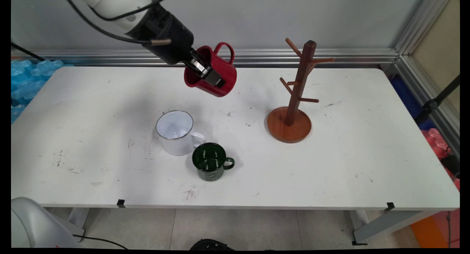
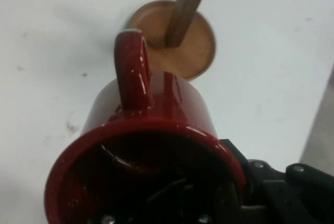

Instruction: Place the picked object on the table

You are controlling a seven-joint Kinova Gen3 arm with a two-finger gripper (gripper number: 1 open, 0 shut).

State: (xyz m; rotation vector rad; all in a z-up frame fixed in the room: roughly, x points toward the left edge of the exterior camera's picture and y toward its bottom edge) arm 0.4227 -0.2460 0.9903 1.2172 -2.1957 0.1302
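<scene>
A red mug [image 1: 216, 72] hangs in the air above the table's back middle, tilted, with its handle pointing up. My gripper [image 1: 207, 73] is shut on its rim, one finger inside and one outside the wall. In the hand view the red mug [image 2: 151, 151] fills the lower half, handle uppermost. Beyond it stands the wooden mug tree [image 2: 180, 25], with its round base on the table. In the main view the mug tree [image 1: 293, 96] is to the right of the held mug, and its pegs are bare.
A white mug [image 1: 175, 133] stands upright at the table's middle, its handle to the right. A dark green mug [image 1: 210, 161] sits just in front of it, handle to the right. The table's near edge [image 1: 235, 206] runs along the bottom.
</scene>
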